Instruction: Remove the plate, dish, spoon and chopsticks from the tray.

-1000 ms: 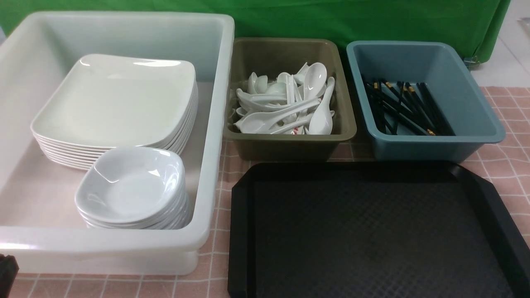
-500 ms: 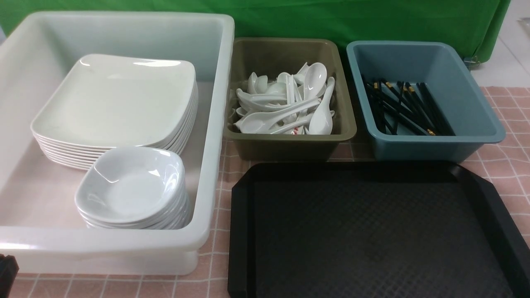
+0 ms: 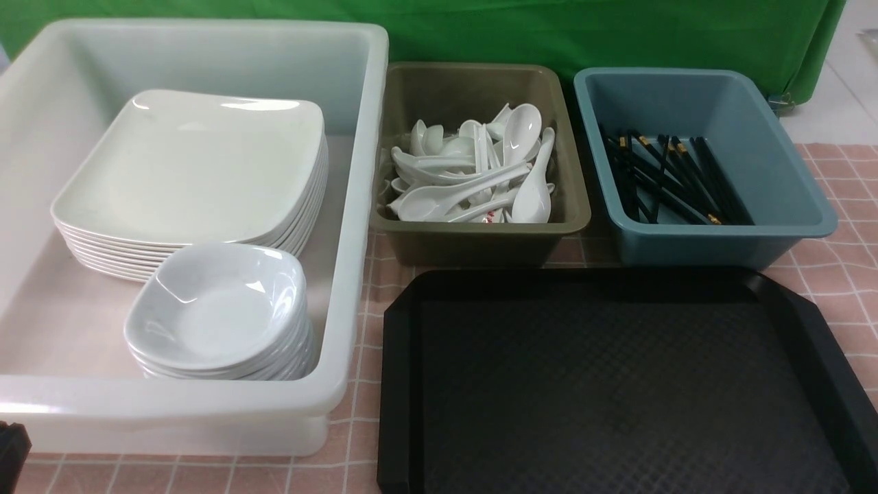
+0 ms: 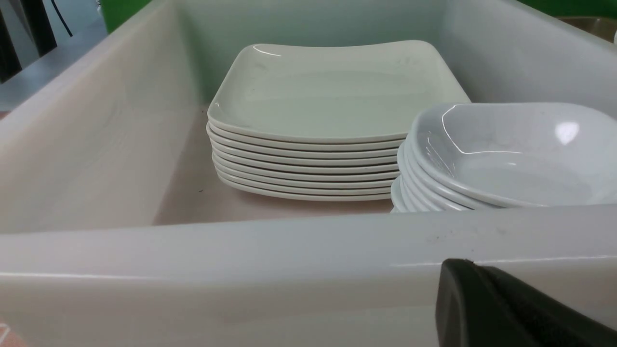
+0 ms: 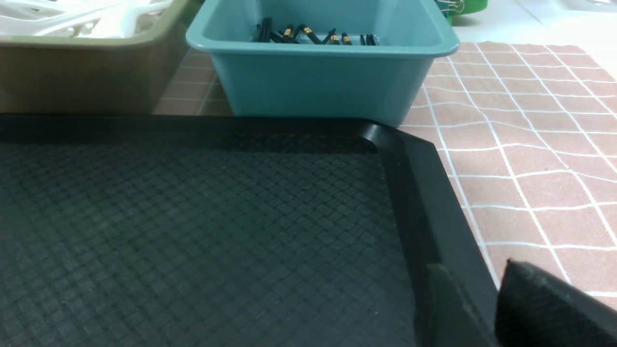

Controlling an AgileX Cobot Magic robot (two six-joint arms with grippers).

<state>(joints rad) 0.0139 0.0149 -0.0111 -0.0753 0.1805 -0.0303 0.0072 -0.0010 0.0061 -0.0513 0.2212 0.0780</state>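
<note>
Front view: 1 black tray (image 3: 617,384), 2 smaller bins (image 3: 480,245) (image 3: 720,245).

1 green cloth (image 3: 480,31) behind | 1 pink tablecloth (image 3: 847,206), white grid lines | pale surface (image 3: 840,103) beyond, far right

place: unclear | green backdrop (image 3: 480,31) | checked pink cloth (image 3: 847,206) | dishware sorted in bins (image 3: 480,247)

A green cloth (image 3: 480,31) — behind bins (image 3: 480,245) — hangs upright.
</note>
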